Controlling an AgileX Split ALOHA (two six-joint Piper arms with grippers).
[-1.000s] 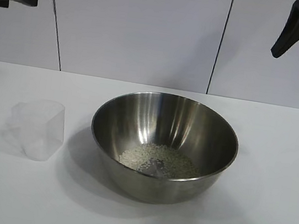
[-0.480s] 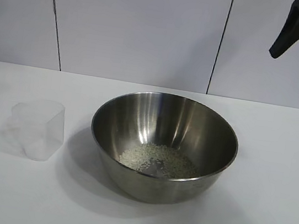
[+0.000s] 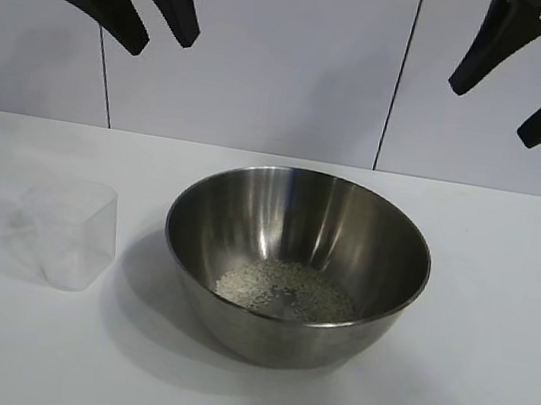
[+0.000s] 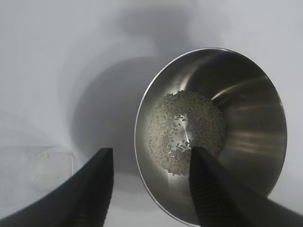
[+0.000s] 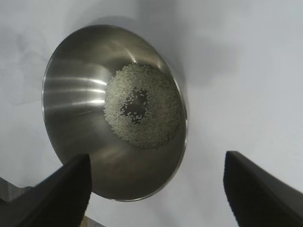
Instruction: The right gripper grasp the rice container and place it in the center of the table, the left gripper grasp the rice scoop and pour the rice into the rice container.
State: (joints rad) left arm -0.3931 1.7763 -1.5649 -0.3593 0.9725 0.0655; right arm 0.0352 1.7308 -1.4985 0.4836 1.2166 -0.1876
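Both my grippers hang high above the table (image 3: 485,394), jaws spread and holding nothing: left gripper (image 3: 141,13) at far left, right gripper (image 3: 509,85) at far right. Between them the rice container (image 3: 295,261) sits mid-table with the rice (image 3: 286,288) already pooled inside. Left of it, apart, stands the rice scoop (image 3: 67,232), upright and seemingly empty, so I judge the pour done.

No readable text, labels, brands or numbers in any view. Steel bowl (image 3: 296,257), plastic measuring cup (image 3: 67,231) and white table (image 3: 485,394) all unmarked.
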